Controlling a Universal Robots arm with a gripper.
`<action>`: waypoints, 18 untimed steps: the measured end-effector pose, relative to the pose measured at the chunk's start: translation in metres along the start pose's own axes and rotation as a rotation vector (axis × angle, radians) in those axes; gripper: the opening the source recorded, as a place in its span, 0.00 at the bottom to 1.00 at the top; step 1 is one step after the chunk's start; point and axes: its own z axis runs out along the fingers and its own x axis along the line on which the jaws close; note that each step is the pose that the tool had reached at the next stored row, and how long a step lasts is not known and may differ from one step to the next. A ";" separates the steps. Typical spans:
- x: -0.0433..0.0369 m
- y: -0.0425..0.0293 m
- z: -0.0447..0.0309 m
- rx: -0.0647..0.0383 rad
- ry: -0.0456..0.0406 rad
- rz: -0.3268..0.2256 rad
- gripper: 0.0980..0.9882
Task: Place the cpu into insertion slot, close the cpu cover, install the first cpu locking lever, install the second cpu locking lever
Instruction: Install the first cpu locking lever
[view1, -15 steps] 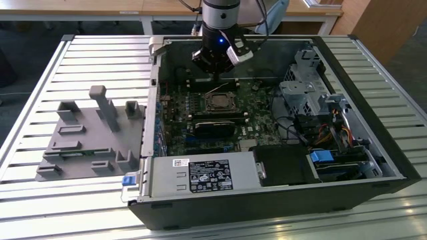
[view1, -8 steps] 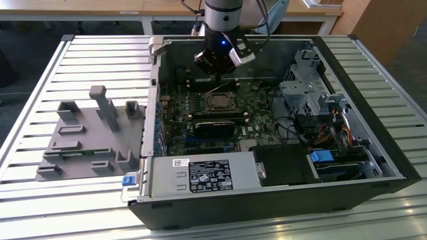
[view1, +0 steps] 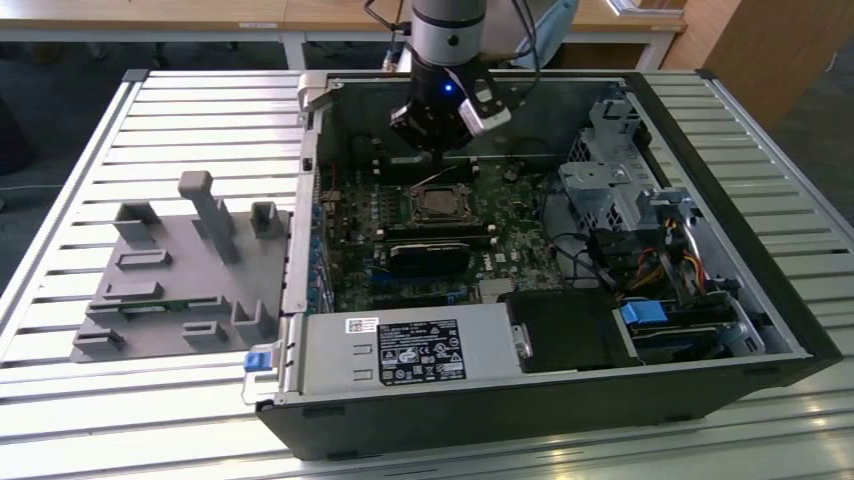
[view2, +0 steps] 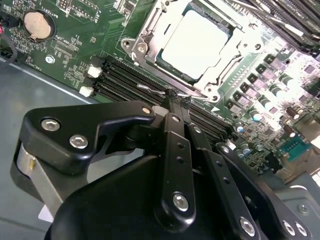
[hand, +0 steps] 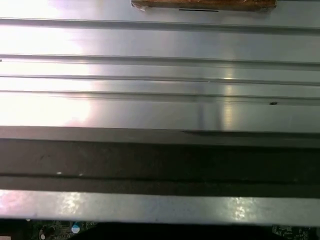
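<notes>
1. The task appears to be at the locking-lever stage. The cpu (view2: 195, 42) lies flat in the insertion slot (view1: 438, 205) of the motherboard (view2: 75, 30), and its dull silver top shows through the window of the cpu cover (view2: 150, 30), which is folded down over it
2. In the exterior view the arm reaches down into the open computer case (view1: 534, 420), which lies on the slatted metal surface (view1: 200, 110). The claw (view1: 427, 158) hangs close over the far edge of the slot, and a grey fixture (view1: 160, 280) sits on the surface beside the case, at the exterior view's left
3. In the second wrist view the claw (view2: 175, 97) is clenched, its two fingers drawn together into one narrow tip. That tip touches the thin wire locking lever (view2: 150, 89), which runs along the side of the slot next to the memory slots (view2: 120, 75). The wire is not pinched between the tips, at most pressed by them
4. I cannot tell whether this is the first or the second lever, nor whether it already sits under its catch
5. In my judgement, seating this lever calls for a steady push down and sideways. The tip has to keep on the slim wire without slipping onto the cover or the memory slots
</notes>
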 end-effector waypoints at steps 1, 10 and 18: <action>-0.0004 0.0002 0.0005 0.000 0.0000 0.000 0.03; -0.0050 0.0008 0.0032 0.000 0.0000 0.000 0.03; -0.0107 0.0020 0.0064 0.000 0.0001 0.000 0.03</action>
